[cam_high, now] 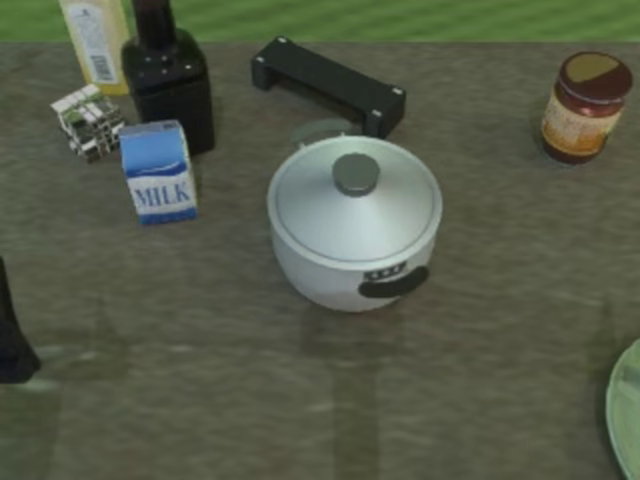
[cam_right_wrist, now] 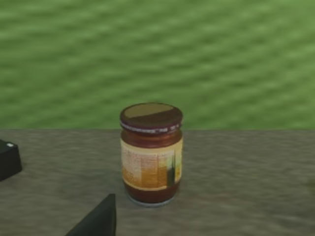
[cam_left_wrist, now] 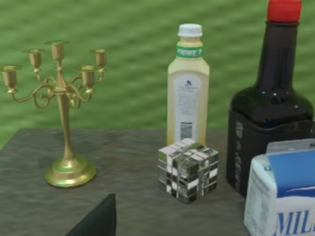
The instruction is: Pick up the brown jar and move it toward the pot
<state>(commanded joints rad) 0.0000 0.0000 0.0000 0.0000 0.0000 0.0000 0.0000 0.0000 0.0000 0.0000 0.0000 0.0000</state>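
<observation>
The left arm shows only as a dark shape at the table's left edge in the top view. Each wrist view shows just one dark fingertip. The right arm is outside the top view.

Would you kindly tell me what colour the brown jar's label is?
Orange-tan, on the brown jar under its dark red-brown lid; the right wrist view shows it best.

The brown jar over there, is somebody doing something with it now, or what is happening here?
Nothing is holding it yet. The brown jar stands upright at the far right of the table, apart from the pot in the middle. The right wrist view faces the jar from nearby, so the right arm seems about to go for it. The left arm sits at the left edge.
</observation>
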